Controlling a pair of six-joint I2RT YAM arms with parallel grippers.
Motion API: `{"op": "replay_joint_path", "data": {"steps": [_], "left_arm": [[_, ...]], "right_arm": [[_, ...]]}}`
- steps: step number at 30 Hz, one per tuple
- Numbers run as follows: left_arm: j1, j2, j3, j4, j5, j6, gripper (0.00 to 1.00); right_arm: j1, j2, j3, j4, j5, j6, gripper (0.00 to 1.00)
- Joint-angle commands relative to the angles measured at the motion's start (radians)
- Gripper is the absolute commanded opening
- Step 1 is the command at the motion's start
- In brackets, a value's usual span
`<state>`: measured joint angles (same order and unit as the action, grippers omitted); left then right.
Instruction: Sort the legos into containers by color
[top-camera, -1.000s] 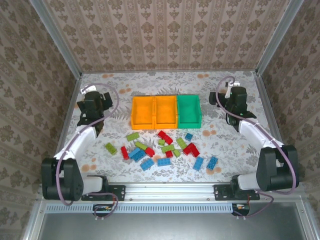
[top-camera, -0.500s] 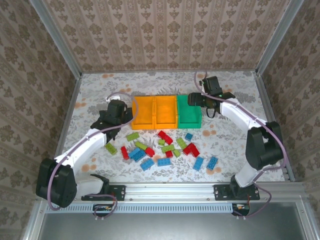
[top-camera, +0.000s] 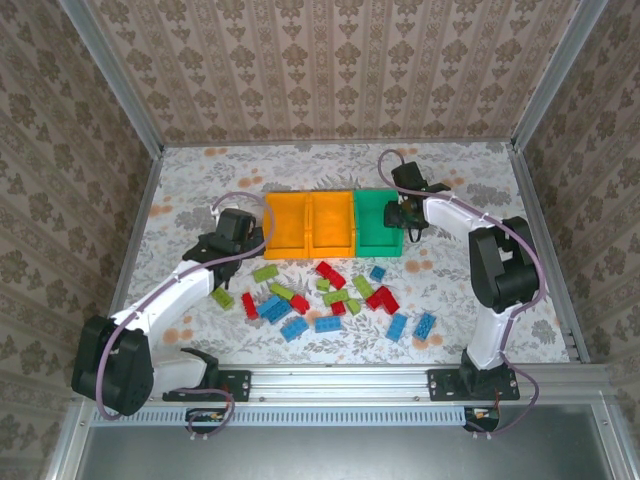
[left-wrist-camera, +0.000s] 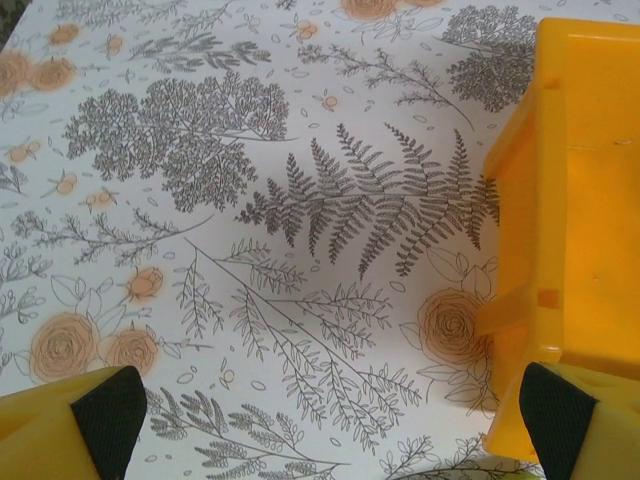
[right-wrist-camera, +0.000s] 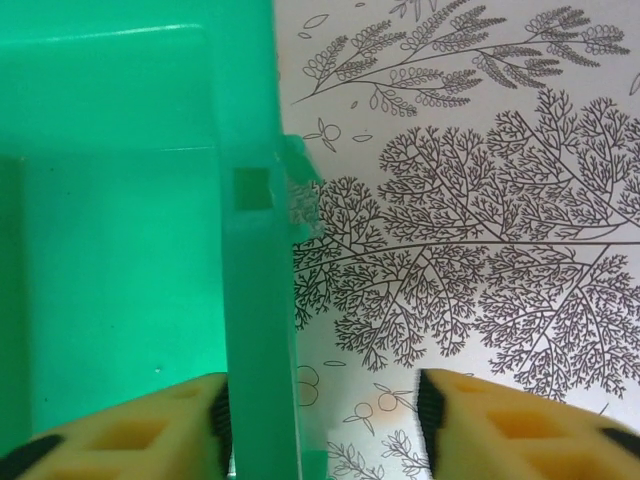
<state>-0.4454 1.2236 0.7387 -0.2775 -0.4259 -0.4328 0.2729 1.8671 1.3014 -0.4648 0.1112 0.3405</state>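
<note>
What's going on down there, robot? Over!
Left fingers open, empty, beside orange bin. Right fingers open at green bin's wall. Legos all loose on table, none sorted. Path to them looks clear.

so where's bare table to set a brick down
Bare: the strip between the containers and the back wall, and the table left of the orange bin. Crowded: the legos scattered just in front of the containers.

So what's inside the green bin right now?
No bricks visible: the green bin shows bare floor from above and in the right wrist view. The legos lie on the table in front. The right arm covers its right rim.
</note>
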Motion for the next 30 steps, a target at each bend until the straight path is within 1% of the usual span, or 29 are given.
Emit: {"op": "replay_joint_path", "data": {"steps": [1, 3, 5, 8, 10, 11, 14, 15, 17, 20, 24, 30], "left_arm": [[-0.005, -0.01, -0.017, -0.07, -0.003, -0.069, 1.0], [-0.003, -0.01, -0.012, -0.121, -0.02, -0.115, 1.0], [0.016, -0.01, 0.001, -0.19, -0.029, -0.168, 1.0], [0.053, -0.016, 0.008, -0.284, -0.016, -0.244, 1.0], [0.082, -0.029, 0.0, -0.324, 0.02, -0.282, 1.0], [0.097, -0.037, -0.01, -0.34, 0.049, -0.301, 1.0], [0.129, -0.066, -0.039, -0.393, 0.096, -0.355, 1.0], [0.138, -0.076, -0.049, -0.409, 0.111, -0.372, 1.0], [0.148, -0.096, -0.07, -0.418, 0.128, -0.393, 1.0], [0.164, -0.116, -0.105, -0.415, 0.142, -0.429, 1.0], [0.213, -0.118, -0.159, -0.365, 0.22, -0.458, 1.0], [0.235, -0.094, -0.203, -0.296, 0.262, -0.469, 0.99]], "right_arm": [[-0.001, 0.005, -0.001, -0.019, 0.046, 0.009, 0.43], [-0.008, 0.0, -0.009, -0.013, 0.053, 0.009, 0.35], [-0.019, -0.01, -0.024, -0.005, 0.06, 0.007, 0.3], [-0.04, -0.033, -0.055, 0.015, 0.064, 0.009, 0.27], [-0.047, -0.051, -0.074, 0.028, 0.06, 0.005, 0.27], [-0.046, -0.059, -0.084, 0.036, 0.048, -0.006, 0.3], [-0.045, -0.089, -0.106, 0.055, 0.023, -0.018, 0.5], [-0.046, -0.104, -0.115, 0.064, 0.019, -0.019, 0.53], [-0.045, -0.133, -0.134, 0.085, -0.002, -0.017, 0.58], [-0.045, -0.177, -0.155, 0.116, -0.039, -0.015, 0.63], [-0.046, -0.226, -0.172, 0.122, -0.056, -0.015, 0.71], [-0.045, -0.293, -0.23, 0.155, -0.06, -0.012, 0.76]]}}
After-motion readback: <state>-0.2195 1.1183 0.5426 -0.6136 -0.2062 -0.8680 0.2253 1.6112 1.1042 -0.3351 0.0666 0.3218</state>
